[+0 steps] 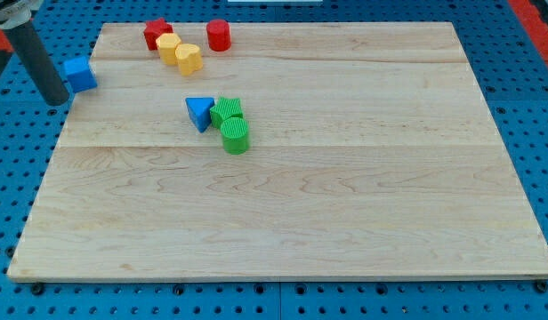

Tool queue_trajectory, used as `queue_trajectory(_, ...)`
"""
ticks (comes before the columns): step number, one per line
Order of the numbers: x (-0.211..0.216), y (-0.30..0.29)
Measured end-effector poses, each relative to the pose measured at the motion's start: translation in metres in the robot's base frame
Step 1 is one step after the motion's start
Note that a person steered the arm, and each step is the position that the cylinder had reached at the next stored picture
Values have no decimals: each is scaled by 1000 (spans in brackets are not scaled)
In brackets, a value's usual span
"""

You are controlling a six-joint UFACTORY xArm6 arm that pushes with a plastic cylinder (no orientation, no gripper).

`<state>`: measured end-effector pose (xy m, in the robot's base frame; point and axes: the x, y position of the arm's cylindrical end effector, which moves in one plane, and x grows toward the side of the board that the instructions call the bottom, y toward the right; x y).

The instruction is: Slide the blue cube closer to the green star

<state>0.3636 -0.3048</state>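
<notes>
1. Camera view – my tip sits off the wooden board's left edge, over the blue pegboard table. The dark rod slants up toward the view's top left.
2. The tool is a plain rod with nothing to open or close, and it holds nothing.
3. The blue cube lies at the board's left edge near the top, just right of my tip and a little above it; whether the rod touches it I cannot tell.
4. The green star sits well apart from the cube, toward the view's right and lower. A blue triangle touches its left side and a green cylinder touches it from below.
5. Along the top edge – a red block, shape unclear, two yellow blocks close together, and a red cylinder.
</notes>
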Motion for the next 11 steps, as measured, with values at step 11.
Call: queue_trajectory(11,-41,111)
